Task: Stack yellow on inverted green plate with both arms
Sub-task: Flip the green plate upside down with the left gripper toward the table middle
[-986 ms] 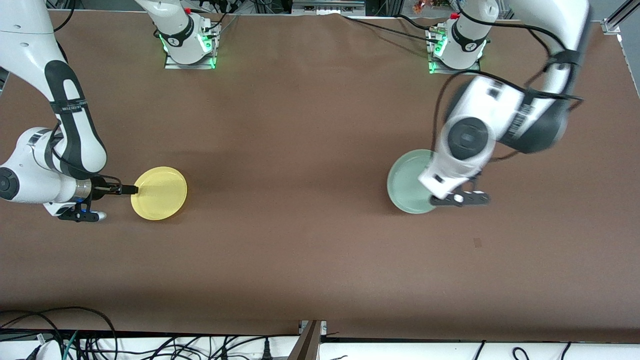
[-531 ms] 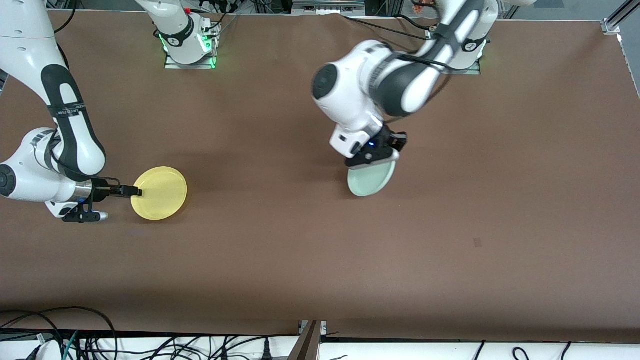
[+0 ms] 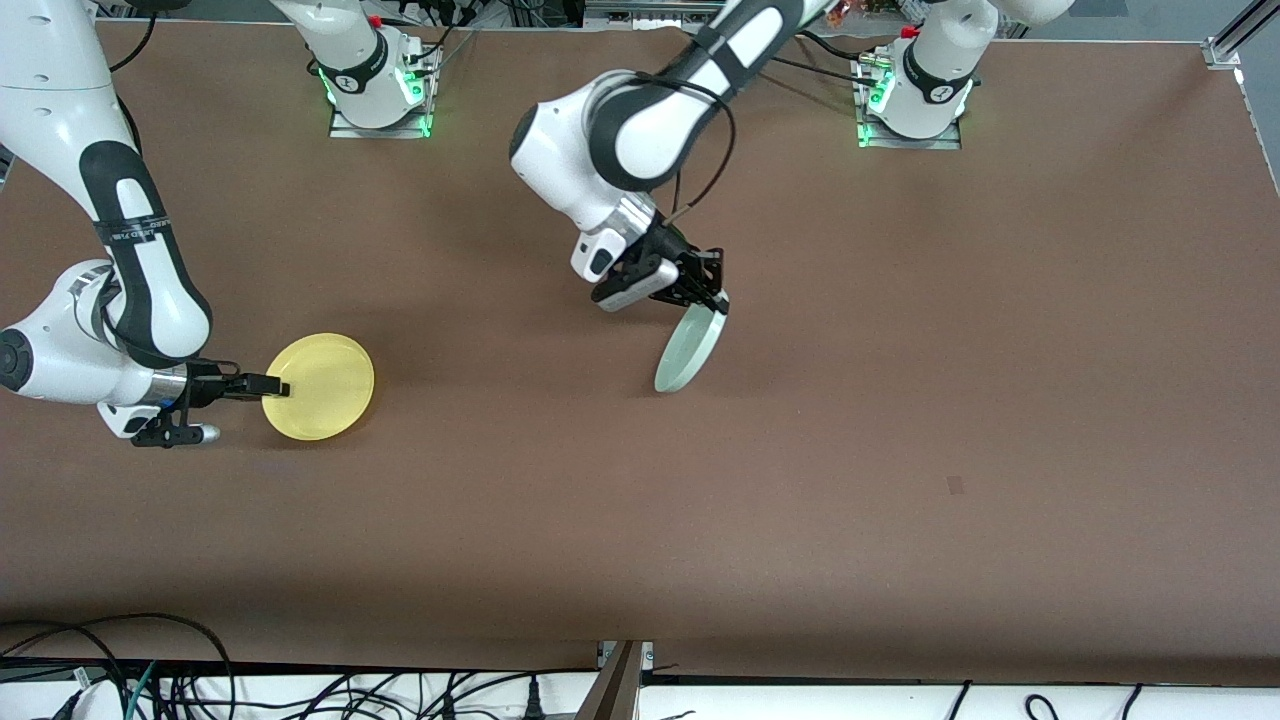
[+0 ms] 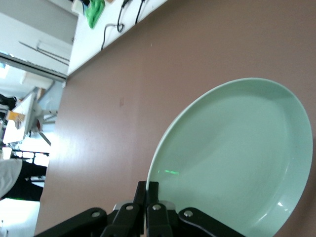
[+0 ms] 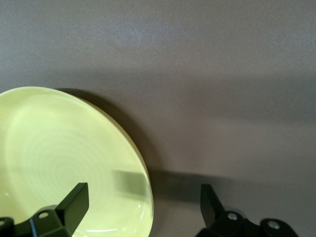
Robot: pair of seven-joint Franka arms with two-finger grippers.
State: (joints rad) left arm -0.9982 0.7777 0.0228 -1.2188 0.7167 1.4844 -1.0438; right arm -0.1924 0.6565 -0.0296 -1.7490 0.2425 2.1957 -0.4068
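Note:
The pale green plate (image 3: 688, 347) hangs tilted almost on edge over the middle of the table. My left gripper (image 3: 715, 300) is shut on its upper rim. The left wrist view shows the plate's hollow face (image 4: 237, 158) with my left gripper (image 4: 147, 190) pinching the rim. The yellow plate (image 3: 320, 386) lies flat, face up, toward the right arm's end. My right gripper (image 3: 275, 385) is open at its rim. In the right wrist view one finger (image 5: 74, 197) is over the yellow plate (image 5: 59, 158) and the other is past the rim, the gripper (image 5: 142, 193) straddling it.
The two arm bases (image 3: 375, 85) (image 3: 915, 95) stand at the table's edge farthest from the front camera. Cables (image 3: 120, 670) lie past the edge nearest that camera. A small dark mark (image 3: 955, 485) is on the brown tabletop toward the left arm's end.
My left arm has swung the green plate from the left arm's end to the table's middle, tipping it from flat to nearly on edge. My right gripper has stayed at the yellow rim.

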